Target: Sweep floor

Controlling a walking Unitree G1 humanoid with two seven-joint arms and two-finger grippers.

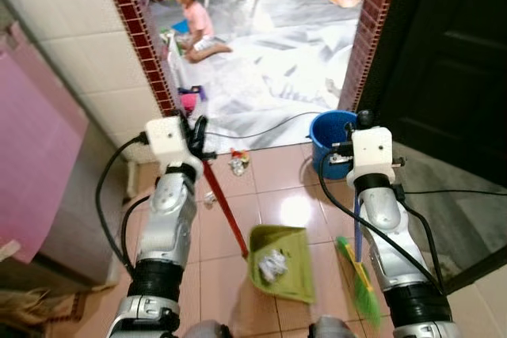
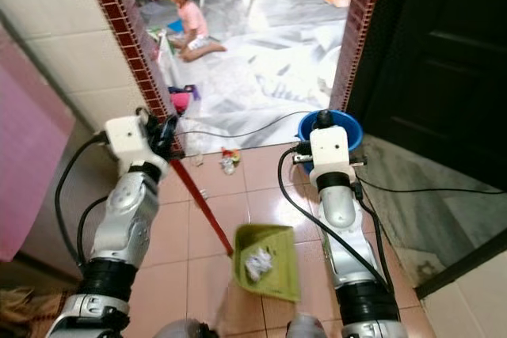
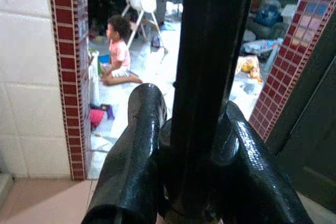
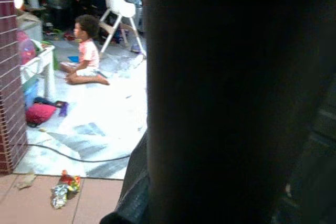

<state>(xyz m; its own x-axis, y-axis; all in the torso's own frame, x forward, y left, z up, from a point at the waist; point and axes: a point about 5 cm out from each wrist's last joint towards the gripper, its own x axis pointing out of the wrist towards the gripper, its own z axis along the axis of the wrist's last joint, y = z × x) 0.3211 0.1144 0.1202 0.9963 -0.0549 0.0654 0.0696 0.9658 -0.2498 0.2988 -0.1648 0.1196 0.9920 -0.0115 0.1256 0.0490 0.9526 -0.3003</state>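
Dark upright shaft (image 4: 231,93) close to lens, out of focus, covering most of the frame from top to bottom. Beyond it: pale glossy floor (image 4: 105,124), strongly lit. Person in pink top (image 4: 85,59) seated on that floor, side-on, facing left. White chair (image 4: 118,11) behind the person. Red brick-tiled column (image 4: 9,103) at frame edge. Black cable (image 4: 73,156) lying across the floor. Crumpled wrapper (image 4: 63,192) on pinkish tiles (image 4: 100,203) near the threshold. Pink object (image 4: 39,113) beside the column.
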